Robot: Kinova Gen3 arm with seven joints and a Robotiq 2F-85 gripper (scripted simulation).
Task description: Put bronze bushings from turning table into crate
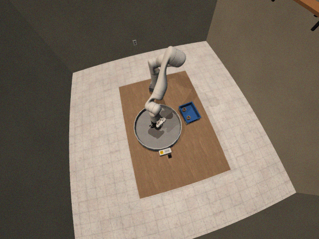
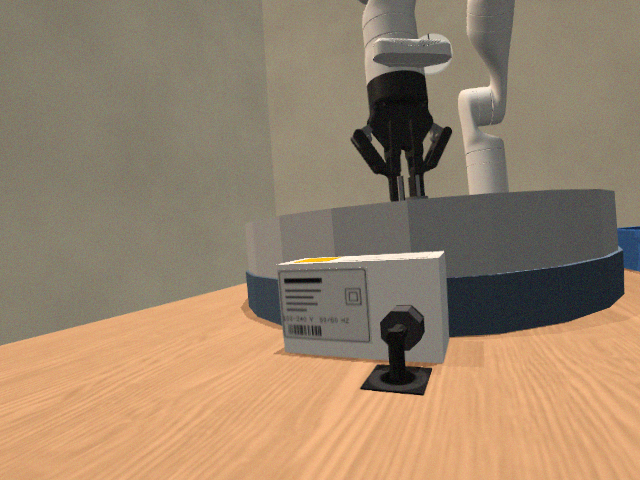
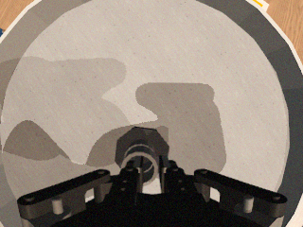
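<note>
Two bronze bushings (image 1: 184, 110) (image 1: 188, 119) lie in the blue crate (image 1: 192, 113), beside the grey turning table (image 1: 144, 136) (image 2: 491, 237) (image 3: 237, 47). My gripper (image 1: 155, 126) (image 2: 406, 191) (image 3: 151, 165) points down over the table's middle. Its fingers are slightly open, with a narrow gap between the pads in the exterior view. In the wrist view a greyish ring (image 3: 154, 176) shows at the fingertips, overlapping the left one, above a dark octagonal hub (image 3: 142, 137). Whether it is a steel bushing or touches the fingers, I cannot tell. The table's wall hides what is below the tips in the exterior view.
A white control box (image 1: 166, 151) (image 2: 320, 310) stands at the turning table's front edge, with a small black stand (image 1: 169, 156) (image 2: 397, 356) in front of it. The table's raised rim surrounds my gripper. The crate stands to the right in the top view.
</note>
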